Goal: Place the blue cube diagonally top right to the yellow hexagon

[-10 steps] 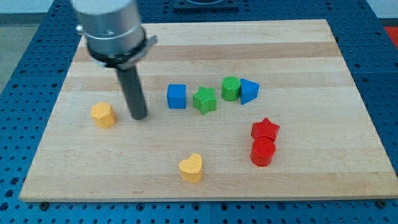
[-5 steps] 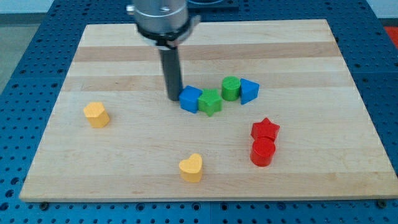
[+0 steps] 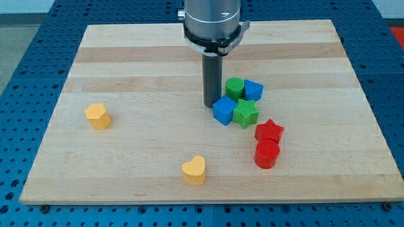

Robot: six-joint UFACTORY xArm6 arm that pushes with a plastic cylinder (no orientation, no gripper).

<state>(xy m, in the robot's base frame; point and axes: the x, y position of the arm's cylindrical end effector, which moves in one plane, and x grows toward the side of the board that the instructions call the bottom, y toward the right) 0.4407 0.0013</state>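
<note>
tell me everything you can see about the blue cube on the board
The blue cube is a small solid block with a matte, painted look, sitting flat on the wooden board a little right of the view's centre, turned so a corner faces the view's bottom. My tip is against its upper left side. The green star touches its right side. The green cylinder sits just above it, very close; whether they touch is unclear.

Wooden board (image 3: 126, 63) on blue perforated bench (image 3: 25, 75). On it: blue cube (image 3: 223, 111), green star (image 3: 245, 113), green cylinder (image 3: 234, 88), blue block (image 3: 254, 90) (probably a wedge), red star (image 3: 269, 130), red cylinder (image 3: 266, 154), yellow hexagon (image 3: 97, 116), yellow heart (image 3: 194, 169). My tip (image 3: 211, 104) touches down beside the cube.
</note>
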